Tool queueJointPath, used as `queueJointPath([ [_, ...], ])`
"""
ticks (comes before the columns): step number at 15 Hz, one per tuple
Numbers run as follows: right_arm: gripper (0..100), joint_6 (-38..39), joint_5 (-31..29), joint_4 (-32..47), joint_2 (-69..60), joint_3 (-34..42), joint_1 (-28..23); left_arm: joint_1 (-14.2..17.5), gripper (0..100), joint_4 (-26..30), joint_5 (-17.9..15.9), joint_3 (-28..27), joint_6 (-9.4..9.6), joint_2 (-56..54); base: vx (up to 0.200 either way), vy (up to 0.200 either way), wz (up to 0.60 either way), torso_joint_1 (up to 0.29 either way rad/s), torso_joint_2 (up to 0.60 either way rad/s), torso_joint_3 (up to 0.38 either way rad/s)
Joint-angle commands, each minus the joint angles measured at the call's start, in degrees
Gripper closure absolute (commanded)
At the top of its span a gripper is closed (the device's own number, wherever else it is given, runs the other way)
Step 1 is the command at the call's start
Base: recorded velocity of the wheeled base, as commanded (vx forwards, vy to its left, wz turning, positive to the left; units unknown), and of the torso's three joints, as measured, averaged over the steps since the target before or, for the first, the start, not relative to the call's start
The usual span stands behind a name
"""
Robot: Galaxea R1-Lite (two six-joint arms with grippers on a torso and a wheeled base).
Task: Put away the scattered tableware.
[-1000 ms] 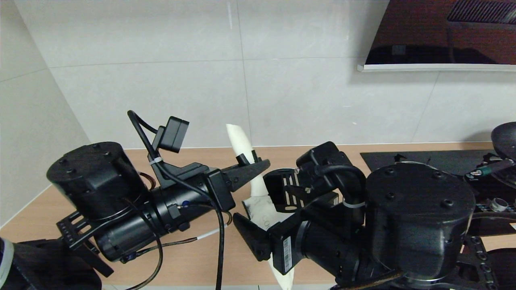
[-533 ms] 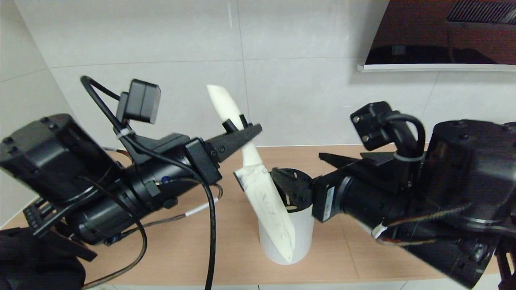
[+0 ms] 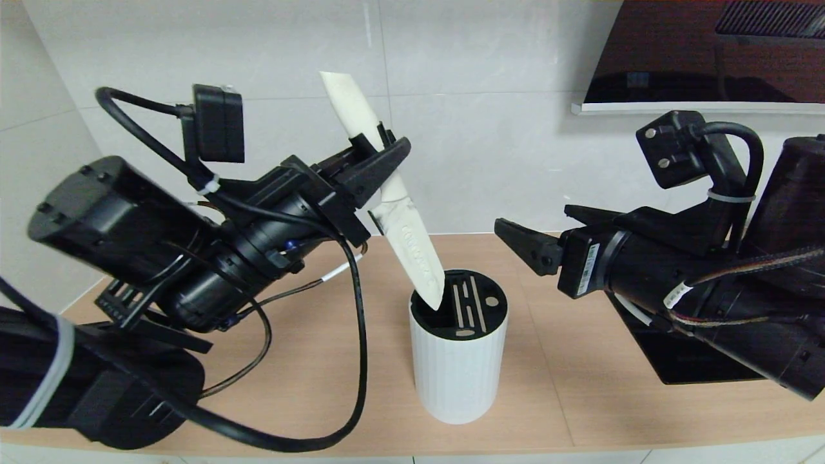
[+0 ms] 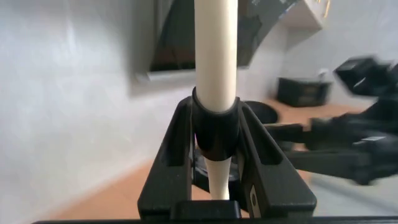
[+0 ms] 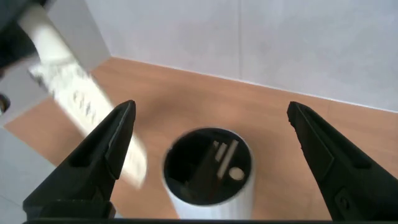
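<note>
The left tool (image 3: 381, 158) is clamped on the handle of a white knife (image 3: 412, 248), just above where the handle meets the blade. The knife hangs tilted, handle up toward the wall and point down. Its point sits at the left edge of the black slotted top of a white knife holder (image 3: 457, 361), which stands upright on the wooden surface (image 3: 309, 361).

The knife looks stiff and light, and its pale blade may be brittle, so a knock against the holder's rim could chip it. The smooth round handle is the only safe place to grip. It could turn between the 2 fingers (image 4: 180, 155) if the point catches on a slot.

To the right of the holder, the right tool (image 5: 210, 118) hovers higher than the holder's top, spread wide and holding nothing. A dark cooktop (image 3: 683, 367) lies beneath that arm.

I cannot tell whether the point has entered an opening or only rests above it. In the right wrist view the blade is smeared, and in the left wrist view the tool's own fingers hide most of the knife below the grip.
</note>
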Motion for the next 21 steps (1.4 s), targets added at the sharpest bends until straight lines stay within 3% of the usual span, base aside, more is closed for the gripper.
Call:
queueJointPath([
  [1,0,-0.1,-0.1,0.1,0.0,-0.1,0.0,0.0,100,-2.4,-0.6,-0.5,3.90,7.2,0.000,0.000,0.00,0.000,0.00,0.000],
  [17,0,-0.1,-0.7,0.1,1.5,0.1,-0.1,-0.4,100,-2.4,-0.8,1.5,4.78,8.9,0.000,0.000,0.00,0.000,0.00,0.000],
  [21,0,-0.1,-0.8,0.1,1.7,0.2,-0.1,-1.4,100,-2.4,-0.8,2.4,6.01,10.2,0.000,0.000,0.00,0.000,0.00,0.000],
])
